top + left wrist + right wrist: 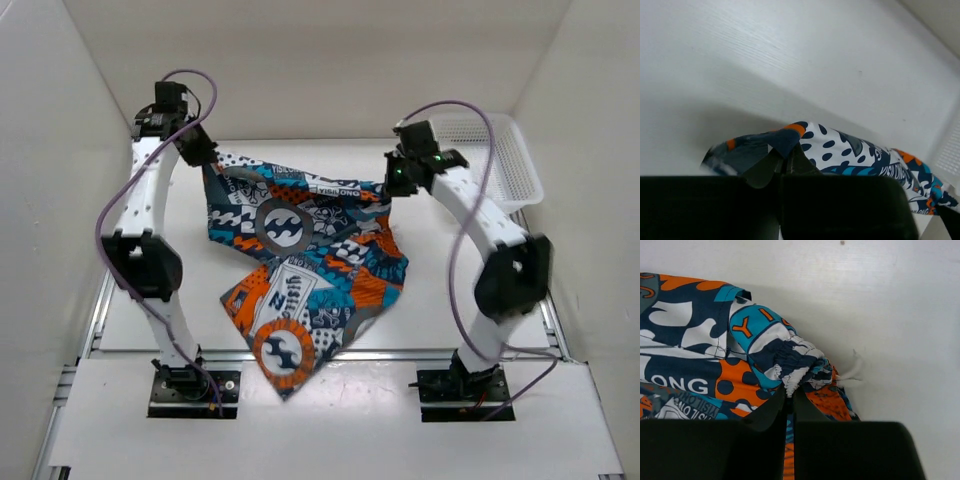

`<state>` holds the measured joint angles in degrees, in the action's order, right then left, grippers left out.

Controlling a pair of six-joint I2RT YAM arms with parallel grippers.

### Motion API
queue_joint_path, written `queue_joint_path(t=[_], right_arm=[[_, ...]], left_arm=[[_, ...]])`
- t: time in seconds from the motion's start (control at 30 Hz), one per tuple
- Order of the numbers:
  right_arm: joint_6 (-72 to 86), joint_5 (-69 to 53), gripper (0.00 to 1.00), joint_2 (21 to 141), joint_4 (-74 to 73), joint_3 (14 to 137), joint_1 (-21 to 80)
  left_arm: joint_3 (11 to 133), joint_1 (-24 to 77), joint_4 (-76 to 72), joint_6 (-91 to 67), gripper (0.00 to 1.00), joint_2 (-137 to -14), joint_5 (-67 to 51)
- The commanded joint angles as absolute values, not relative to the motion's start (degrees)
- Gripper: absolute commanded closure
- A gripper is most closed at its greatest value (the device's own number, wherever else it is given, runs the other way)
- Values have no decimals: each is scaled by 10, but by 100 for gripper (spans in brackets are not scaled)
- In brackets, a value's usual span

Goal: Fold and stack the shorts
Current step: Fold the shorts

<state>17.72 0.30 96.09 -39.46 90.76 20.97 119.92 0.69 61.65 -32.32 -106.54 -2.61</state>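
From above, we see the shorts (300,260) strung between both arms over the white counter (450,300). The left tool (200,152) holds one far corner and the right tool (398,178) the other. The rest hangs skewed, with the lowest tip near the arm bases. We judge that lowering it like this could set the cloth down twisted, so any fold would come out crooked. The mesh basket (500,150) stands just beside the right arm, and a wide swing could knock it.

In the left wrist view, the left tool is pressed together on a small nip of navy-and-orange fabric at the very edge. With so little cloth caught, we fear a pull from the other arm could drag the corner free and drop that side.

In the right wrist view, the right tool pinches a bunched gather of the elastic edge, with a white drawstring (852,371) poking out beside it. A bunched grip like this may let layers slide out unevenly. If the arms draw further apart, we think the taut top edge would strain both pinches.
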Motion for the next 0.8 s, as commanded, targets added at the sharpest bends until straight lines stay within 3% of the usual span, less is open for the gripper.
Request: queue_joint_path(t=[0.0, 0.13, 0.4, 0.6, 0.77], right_arm=[[153, 41, 100, 1071, -374, 998, 167], [165, 36, 100, 1224, -387, 1135, 152], [171, 0, 100, 1304, -423, 1273, 134], [171, -27, 100, 1212, -423, 1164, 117], [171, -51, 100, 1132, -423, 1069, 105]], left_arm=[[1278, -30, 602, -303, 90, -1126, 57], [1363, -42, 613, -308, 90, -1219, 52], [1444, -47, 612, -297, 90, -1269, 23], [1294, -4, 619, -284, 90, -1106, 21], [1055, 60, 607, -327, 90, -918, -1]])
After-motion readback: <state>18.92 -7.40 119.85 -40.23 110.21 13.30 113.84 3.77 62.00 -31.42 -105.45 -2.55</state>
